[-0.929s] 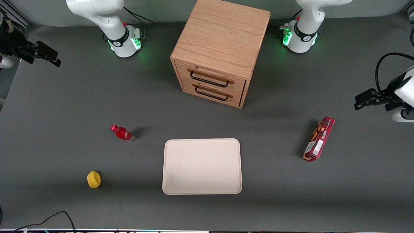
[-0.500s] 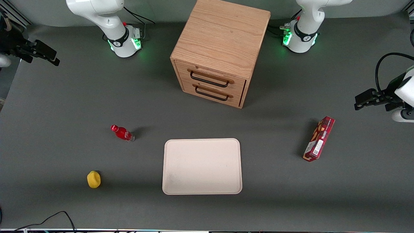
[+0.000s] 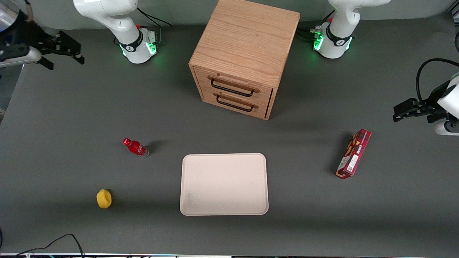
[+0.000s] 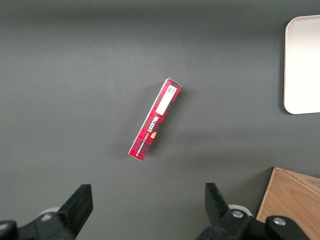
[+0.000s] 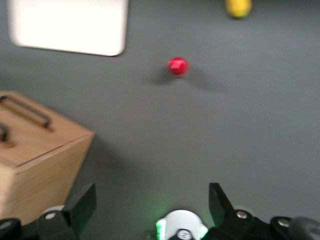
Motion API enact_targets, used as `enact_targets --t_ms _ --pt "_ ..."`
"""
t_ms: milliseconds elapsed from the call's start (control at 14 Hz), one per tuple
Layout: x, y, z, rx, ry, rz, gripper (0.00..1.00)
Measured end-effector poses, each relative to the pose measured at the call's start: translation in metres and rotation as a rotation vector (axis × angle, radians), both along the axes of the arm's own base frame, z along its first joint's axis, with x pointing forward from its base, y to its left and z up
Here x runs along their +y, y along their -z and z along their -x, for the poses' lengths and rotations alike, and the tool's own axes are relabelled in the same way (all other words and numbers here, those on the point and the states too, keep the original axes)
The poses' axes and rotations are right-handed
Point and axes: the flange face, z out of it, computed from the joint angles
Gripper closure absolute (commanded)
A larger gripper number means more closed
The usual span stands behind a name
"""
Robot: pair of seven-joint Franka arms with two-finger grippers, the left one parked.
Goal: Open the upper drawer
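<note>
The wooden cabinet (image 3: 247, 39) stands at the back middle of the table, also showing in the right wrist view (image 5: 45, 165). Its upper drawer (image 3: 235, 83) is closed, with a black wire bar handle (image 3: 232, 89) on its front. The identical lower drawer (image 3: 235, 102) beneath it is closed too. My right gripper (image 3: 66, 52) hovers toward the working arm's end of the table, well apart from the cabinet and about as far from the front camera. Its fingers (image 5: 85, 202) stand wide apart with nothing between them.
A white tray (image 3: 224, 184) lies in front of the cabinet. A red bottle (image 3: 135, 147) and a yellow object (image 3: 104, 199) sit nearer the working arm's end. A red box (image 3: 353, 153) lies toward the parked arm's end. The working arm's base (image 3: 138, 44) stands beside the cabinet.
My right gripper has swung from the table's edge toward the cabinet and turned. The drawers and the other objects have not moved.
</note>
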Motion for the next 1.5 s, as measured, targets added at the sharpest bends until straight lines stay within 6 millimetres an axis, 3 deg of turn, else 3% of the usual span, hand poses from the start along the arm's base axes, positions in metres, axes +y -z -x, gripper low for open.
enact_targets --t_ms 500,714,1071,1286,1500 --pt "0.150 0.044 -0.012 0.103 -0.402 -0.222 0.00" --pt "0.180 0.080 -0.036 0.161 -0.464 -0.337 0.00" --pt "0.256 0.175 -0.073 0.193 -0.503 -0.442 0.00" --pt "0.291 0.216 -0.078 0.183 -0.527 -0.466 0.00" --pt "0.316 0.238 -0.073 0.178 -0.565 -0.469 0.00"
